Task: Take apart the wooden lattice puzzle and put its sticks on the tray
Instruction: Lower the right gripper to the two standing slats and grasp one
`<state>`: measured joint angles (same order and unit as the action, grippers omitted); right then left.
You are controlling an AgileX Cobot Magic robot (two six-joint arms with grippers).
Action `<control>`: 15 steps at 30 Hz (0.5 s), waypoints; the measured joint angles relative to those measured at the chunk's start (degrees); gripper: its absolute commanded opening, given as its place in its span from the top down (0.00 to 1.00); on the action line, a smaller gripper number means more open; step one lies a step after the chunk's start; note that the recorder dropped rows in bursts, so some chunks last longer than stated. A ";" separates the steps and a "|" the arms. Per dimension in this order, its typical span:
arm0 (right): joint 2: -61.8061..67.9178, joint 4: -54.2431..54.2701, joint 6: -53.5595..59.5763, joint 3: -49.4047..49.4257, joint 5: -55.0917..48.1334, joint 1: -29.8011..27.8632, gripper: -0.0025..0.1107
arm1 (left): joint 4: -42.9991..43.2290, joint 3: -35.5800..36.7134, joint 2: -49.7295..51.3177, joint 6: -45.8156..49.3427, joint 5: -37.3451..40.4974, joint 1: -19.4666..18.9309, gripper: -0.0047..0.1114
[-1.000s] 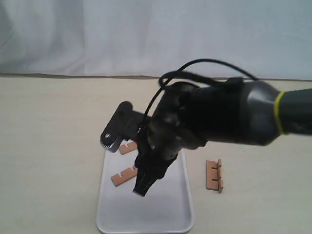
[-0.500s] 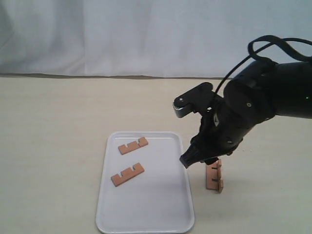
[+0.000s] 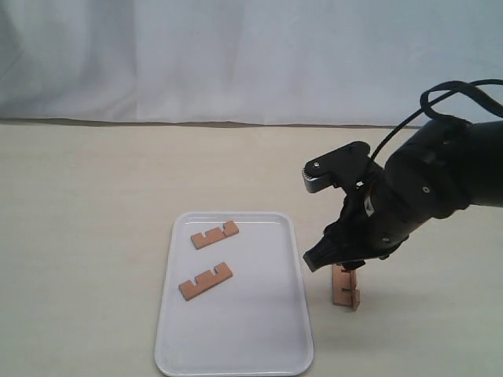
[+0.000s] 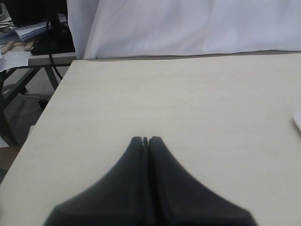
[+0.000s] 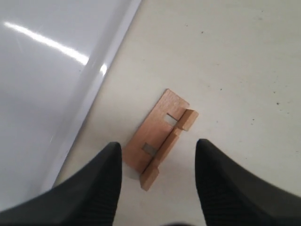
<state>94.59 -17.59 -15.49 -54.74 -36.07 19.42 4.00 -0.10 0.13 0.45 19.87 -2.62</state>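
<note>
Swinging off the large white rectangular tray point(image 3: 244, 330), the right gripper point(image 5: 157, 147) came over the half-dismantled light-brown wooden lattice puzzle point(image 3: 344, 287), lower right on the beige table point(image 3: 94, 236) beside the tray, jaws open astride it. Two notched sticks point(image 3: 205, 280) were trayed; two remained. Left gripper point(image 4: 146, 140) jaws were closed, empty.

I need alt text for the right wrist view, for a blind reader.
The open right gripper hangs above two interlocked sticks that lie on the table, beside the rim of the white tray.
</note>
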 measured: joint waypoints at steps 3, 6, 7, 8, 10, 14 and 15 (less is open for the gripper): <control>-1.28 -3.15 -4.59 0.00 0.00 0.00 0.57 | 0.00 0.00 0.00 0.00 0.00 0.00 0.96; -1.64 -4.26 -6.66 0.00 0.00 0.00 0.57 | 0.00 0.00 0.00 0.00 0.00 0.00 0.96; -1.64 -4.38 -6.99 0.00 0.00 0.00 0.57 | 0.00 0.00 0.00 0.00 0.00 0.00 0.96; -1.64 -4.50 -7.15 0.00 0.00 0.00 0.57 | 0.00 0.00 0.00 0.00 0.00 0.00 0.96; -1.64 -5.32 -8.06 0.00 0.00 0.00 0.57 | 0.00 0.00 0.00 0.00 0.00 0.00 0.96; -1.41 -5.91 -11.15 -1.23 -1.50 -1.90 0.57 | 0.00 0.00 0.00 0.00 0.00 0.00 0.96; -1.41 -5.53 -11.60 -1.75 -1.90 -2.77 0.57 | 0.00 0.00 0.00 0.00 0.00 0.00 0.96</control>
<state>93.18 -23.12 -27.09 -56.49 -37.97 16.66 4.00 -0.10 0.13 0.45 19.87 -2.62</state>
